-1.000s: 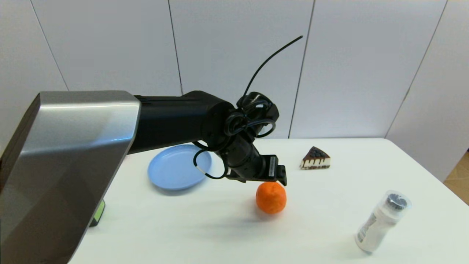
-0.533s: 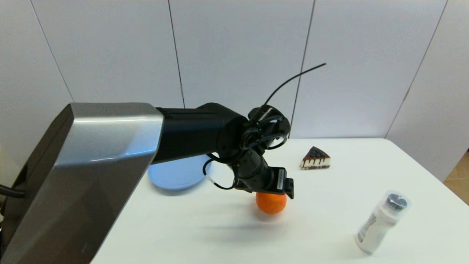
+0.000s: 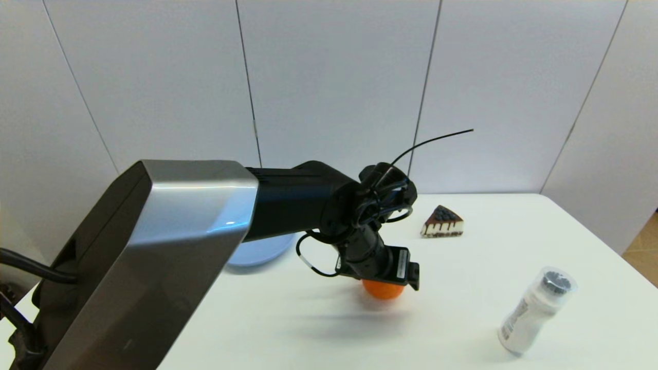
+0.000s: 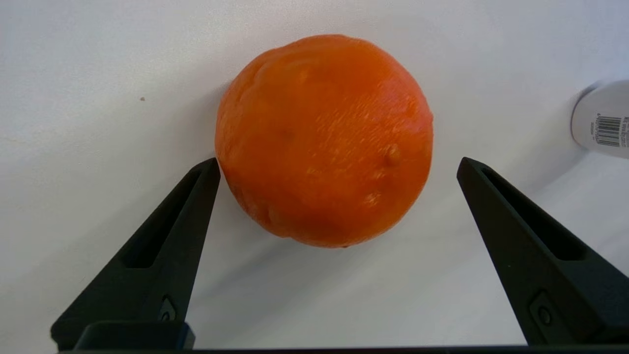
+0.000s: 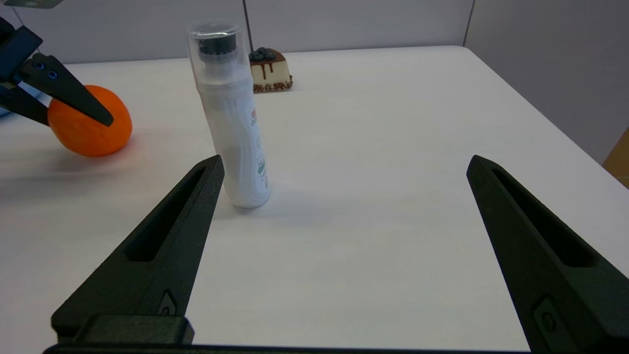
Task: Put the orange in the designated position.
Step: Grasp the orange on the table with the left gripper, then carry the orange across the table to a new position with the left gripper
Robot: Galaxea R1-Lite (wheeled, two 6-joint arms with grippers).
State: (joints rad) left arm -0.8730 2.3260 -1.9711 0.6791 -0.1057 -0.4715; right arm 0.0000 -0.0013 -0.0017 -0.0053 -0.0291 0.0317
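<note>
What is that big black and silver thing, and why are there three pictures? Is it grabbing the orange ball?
That big thing is a robot's left arm. One picture comes from a camera on the robot's head, looking down at the white table. The other two come from cameras on its wrists, so you see each gripper's black fingers poking up.

The ball is really an orange, a fruit. The left gripper is low over it with its fingers open on either side, so nothing is held yet. The right gripper is open too, waiting over bare table.

Also on the table: a blue plate, a slice of chocolate cake, and a white bottle standing up.
</note>
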